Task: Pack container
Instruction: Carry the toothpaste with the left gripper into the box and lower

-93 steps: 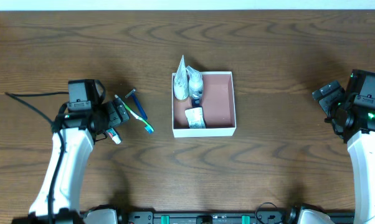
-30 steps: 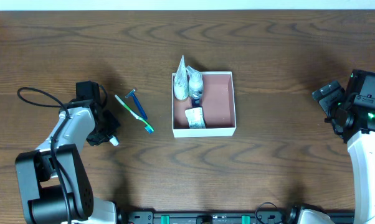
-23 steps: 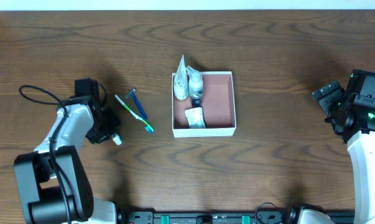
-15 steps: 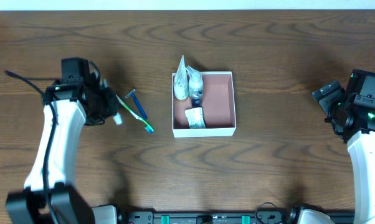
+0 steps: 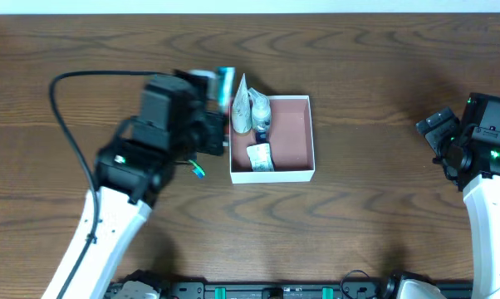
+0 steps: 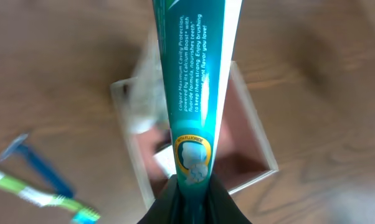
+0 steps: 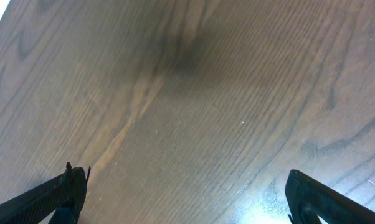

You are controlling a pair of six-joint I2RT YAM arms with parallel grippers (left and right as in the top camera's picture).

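Left wrist: my left gripper [image 6: 190, 208] pinching teal toothpaste tube [image 6: 197, 93] at one end, clear of tabletop [image 6: 324, 74]. Beneath tube: container [image 6: 240, 158] flat on tabletop, toiletries on side nearest blue razor [image 6: 41, 167] and toothbrush [image 6: 32, 193]. My right gripper [image 7: 184, 180] spread wide, well apart from container.

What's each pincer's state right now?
Left pincer: closed, holding the teal toothpaste tube.
Right pincer: open, holding nothing.
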